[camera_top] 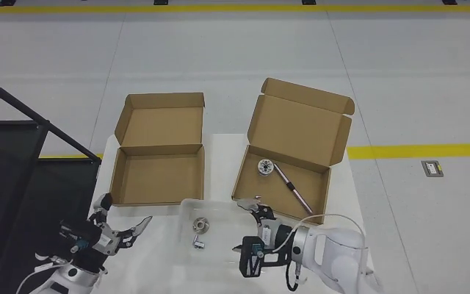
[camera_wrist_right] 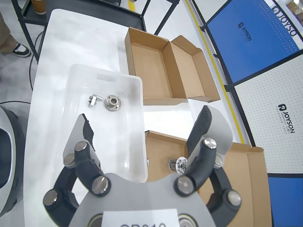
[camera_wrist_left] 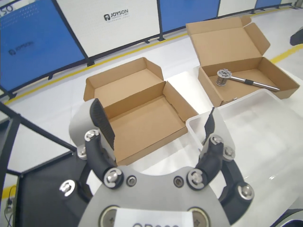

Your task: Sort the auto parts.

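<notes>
Here, the black ribbed fingers (camera_wrist_left: 102,119) of the left gripper (camera_wrist_left: 153,112) stand wide apart with nothing between them, and that gripper hangs off the left side of the clear plastic bin (camera_top: 220,220). The fingers (camera_wrist_right: 200,125) of the right gripper (camera_wrist_right: 144,114) are likewise spread and hold nothing; it sits at the bin's right side, one finger over the bin and the other past its far rim.

Inside the bin, toward its left half, lies a round flanged hub (camera_wrist_right: 112,102), with a small metal bracket (camera_wrist_right: 93,100) just beside it on the robot's side; they look slightly apart.

Beyond the bin's far left corner sits an open cardboard box (camera_top: 158,176), lid folded back. Beyond the bin's far right corner, close against it, a second open box (camera_top: 294,128) holds a toothed round metal part (camera_wrist_left: 222,77) and a slim metal shaft (camera_wrist_left: 256,84), which meet at one end. Bin and boxes all rest on a white table (camera_top: 220,147).
</notes>
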Robot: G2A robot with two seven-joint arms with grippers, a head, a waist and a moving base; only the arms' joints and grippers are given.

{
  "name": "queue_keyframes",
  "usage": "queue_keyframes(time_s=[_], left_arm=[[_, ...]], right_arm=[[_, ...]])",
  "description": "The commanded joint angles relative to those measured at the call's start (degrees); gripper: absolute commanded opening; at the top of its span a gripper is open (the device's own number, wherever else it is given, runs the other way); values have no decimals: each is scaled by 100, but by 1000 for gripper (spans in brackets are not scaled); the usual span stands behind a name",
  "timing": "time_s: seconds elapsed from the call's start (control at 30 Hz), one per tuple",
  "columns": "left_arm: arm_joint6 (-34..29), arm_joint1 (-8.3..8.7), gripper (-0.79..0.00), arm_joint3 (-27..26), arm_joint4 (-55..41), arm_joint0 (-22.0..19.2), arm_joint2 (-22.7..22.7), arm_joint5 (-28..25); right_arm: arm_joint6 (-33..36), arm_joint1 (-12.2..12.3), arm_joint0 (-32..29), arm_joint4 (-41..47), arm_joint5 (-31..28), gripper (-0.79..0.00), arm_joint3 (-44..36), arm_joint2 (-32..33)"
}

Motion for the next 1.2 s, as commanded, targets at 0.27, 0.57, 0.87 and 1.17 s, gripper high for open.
queue_keyframes(time_s=[0.27,0.57,0.87,1.17], left_arm=[[-47,5,0,-4,-56,-28,17,-96],[-47,5,0,-4,-56,-28,17,-96],[-17,204,0,-58,1468,-870,220,-1687],[275,541,0,526,2694,-2178,1279,-3046]], right_arm=[[10,13,3,-24,-125,0,11,8],[-51,13,-6,15,-37,0,-47,12],[-522,144,-179,-206,32,0,-763,249],[-433,353,-663,-441,-349,0,-1219,443]])
